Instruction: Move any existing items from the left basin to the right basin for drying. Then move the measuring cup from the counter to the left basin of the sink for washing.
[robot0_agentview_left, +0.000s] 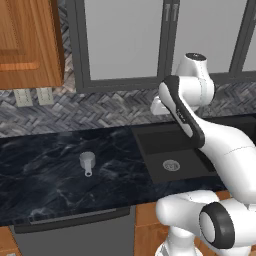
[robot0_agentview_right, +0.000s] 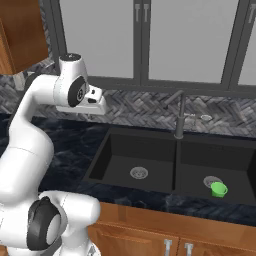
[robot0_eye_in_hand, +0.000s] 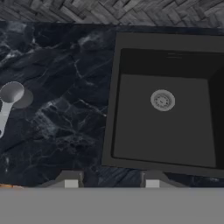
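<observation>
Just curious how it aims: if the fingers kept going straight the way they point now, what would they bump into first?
Probably the black counter, near the rim of the left basin. The gripper looks down there with nothing in between; the measuring cup lies off to one side.

Green cup (robot0_agentview_right: 218, 189), dark faucet (robot0_agentview_right: 179, 116), wooden cabinet (robot0_agentview_left: 27, 42)

You saw the measuring cup (robot0_agentview_left: 87, 161), small and silver-grey, standing upright on the counter (robot0_agentview_left: 45, 170) at centre-left of the left base view, handle toward the bottom of the frame, well apart from the sink (robot0_agentview_right: 176, 148). The left basin (robot0_agentview_right: 131, 161) held nothing but its drain; the right basin (robot0_agentview_right: 220, 167) held a green cup (robot0_agentview_right: 218, 189) beside its drain.
</observation>
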